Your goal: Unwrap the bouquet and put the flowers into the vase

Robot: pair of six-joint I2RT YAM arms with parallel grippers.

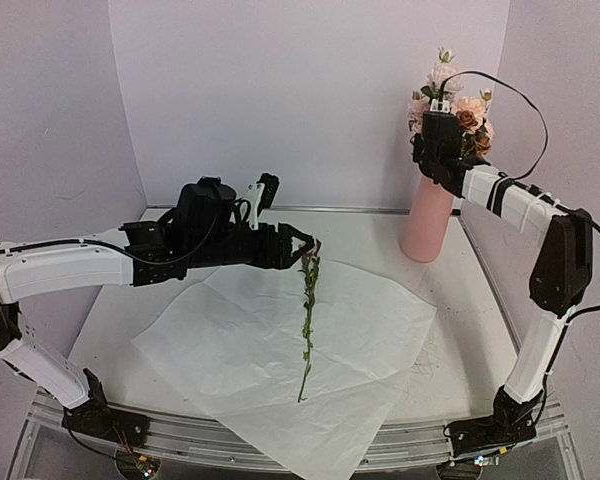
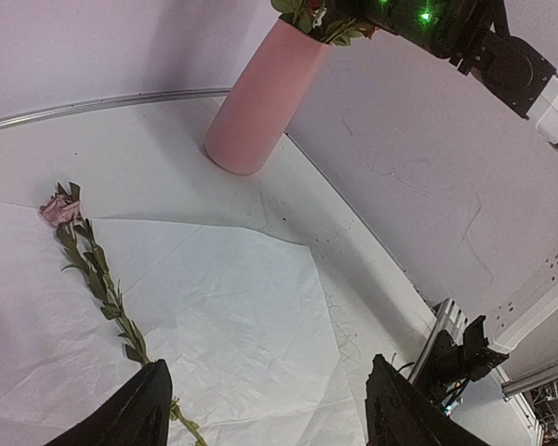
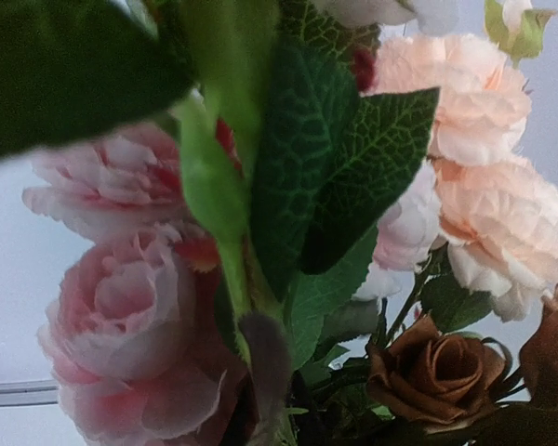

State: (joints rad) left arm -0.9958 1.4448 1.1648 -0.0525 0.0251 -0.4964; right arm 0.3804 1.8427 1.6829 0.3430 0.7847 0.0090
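The bouquet is undone, and its white paper [image 1: 250, 340] [image 2: 232, 307] lies spread flat on the table. Most of the flowers [image 1: 450, 95] [image 3: 130, 307] stand in the pink vase [image 1: 427, 225] [image 2: 260, 102] at the back right. My right gripper [image 1: 442, 112] is among them above the vase mouth, shut on a green stem [image 3: 228, 269]; its fingers are hidden by leaves. One thin leafy flower stem [image 1: 307, 310] [image 2: 93, 269] lies on the paper, bud [image 2: 59, 209] pointing away. My left gripper [image 1: 305, 245] [image 2: 265, 409] hovers open just left of that bud end, holding nothing.
Lilac walls close in the back and both sides. A metal rail [image 2: 102, 102] runs along the table's far edge. The paper hangs over the near edge [image 1: 310, 455]. The right arm [image 1: 560, 260] stands along the right side, beside the vase.
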